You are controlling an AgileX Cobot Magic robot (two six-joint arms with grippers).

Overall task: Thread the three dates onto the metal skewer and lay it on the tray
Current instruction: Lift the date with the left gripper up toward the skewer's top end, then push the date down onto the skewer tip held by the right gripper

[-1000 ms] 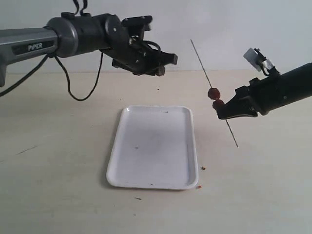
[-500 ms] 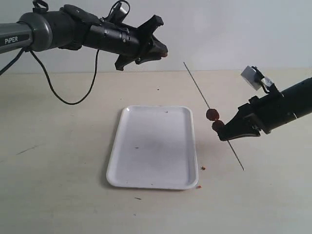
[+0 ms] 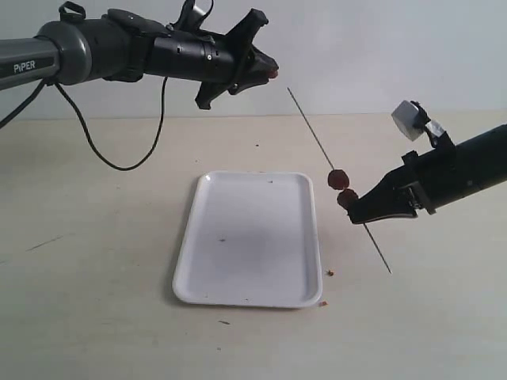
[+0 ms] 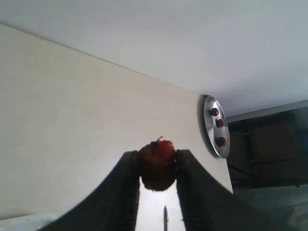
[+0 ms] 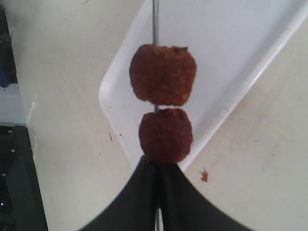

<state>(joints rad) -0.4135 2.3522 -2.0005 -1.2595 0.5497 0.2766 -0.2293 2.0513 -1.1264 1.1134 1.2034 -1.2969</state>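
The white tray (image 3: 252, 237) lies flat on the table. To its right, my right gripper (image 3: 354, 215) is shut on the thin metal skewer (image 3: 309, 127), which slants up and to the left. Two dates (image 3: 338, 179) (image 3: 346, 198) sit on it just above the fingertips; the right wrist view shows them stacked (image 5: 162, 74) (image 5: 165, 135) on the skewer (image 5: 155, 21), over the tray's (image 5: 231, 38) corner. High at the back, my left gripper (image 3: 272, 72) is shut on the third date (image 4: 158, 163), a short way left of the skewer's upper tip.
A black cable (image 3: 111, 154) hangs from the left arm in a loop. Reddish crumbs (image 3: 330, 273) lie by the tray's near right corner. In the left wrist view a round metal plate (image 4: 215, 126) with three small dark pieces sits far off.
The left gripper with its date has risen. The right gripper has moved the skewer a little left and down, tilting its upper tip toward the left gripper.
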